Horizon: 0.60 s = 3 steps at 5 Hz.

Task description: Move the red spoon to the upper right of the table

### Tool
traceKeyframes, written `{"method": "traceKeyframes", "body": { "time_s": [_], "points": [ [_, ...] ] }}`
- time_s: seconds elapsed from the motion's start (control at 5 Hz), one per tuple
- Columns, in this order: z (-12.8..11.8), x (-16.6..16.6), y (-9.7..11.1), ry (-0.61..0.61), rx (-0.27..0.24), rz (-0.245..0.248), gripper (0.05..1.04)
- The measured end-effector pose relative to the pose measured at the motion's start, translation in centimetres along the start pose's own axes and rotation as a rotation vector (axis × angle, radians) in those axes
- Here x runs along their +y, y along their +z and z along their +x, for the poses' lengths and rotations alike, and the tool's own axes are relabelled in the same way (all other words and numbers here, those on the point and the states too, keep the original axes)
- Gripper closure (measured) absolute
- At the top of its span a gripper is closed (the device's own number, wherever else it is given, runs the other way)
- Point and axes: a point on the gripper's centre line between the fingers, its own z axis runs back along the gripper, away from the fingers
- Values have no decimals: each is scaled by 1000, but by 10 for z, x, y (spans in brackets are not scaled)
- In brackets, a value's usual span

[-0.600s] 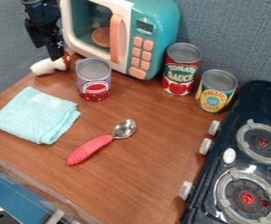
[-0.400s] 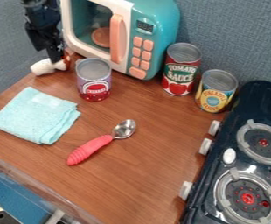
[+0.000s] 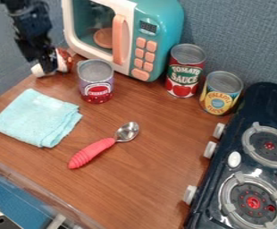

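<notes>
Camera view, and here's the red spoon [image 3: 92, 152], lying on the wooden table [image 3: 150, 190] around its middle and lower left, handle toward the near side, bowl angled up and right. The gripper [image 3: 47, 69] is well away at the upper left, by a white-and-brown item [image 3: 64, 61], perhaps a toy bottle; it's blurred there, and whether it is wide, narrow or holding anything, I cannot tell. So the score on this task: nothing done, by my reading. Grasp, lift, carry and set-down all remain!

Now the rest of the field. A folded blue cloth [image 3: 36, 118] lies left of the spoon, with a purple-labelled can [image 3: 97, 84] above it, near the microwave [image 3: 169, 31]. Guarding the target corner: the tomato can [image 3: 186, 74], the yellow can [image 3: 221, 95] and the stove [image 3: 252, 105]. Tight quarters; a low carry could clip a can or the stove's knobs [image 3: 210, 150].
</notes>
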Motion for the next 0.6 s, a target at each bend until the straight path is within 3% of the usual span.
{"method": "traceKeyframes", "body": {
  "time_s": [0.2, 0.4, 0.6],
  "points": [
    [-8, -17, 24, 4, -11, 28, 82],
    [-5, -64, 26, -79, 6, -5, 82],
    [-1, -114, 11, -130, 49, -59, 82]
  ]
}}
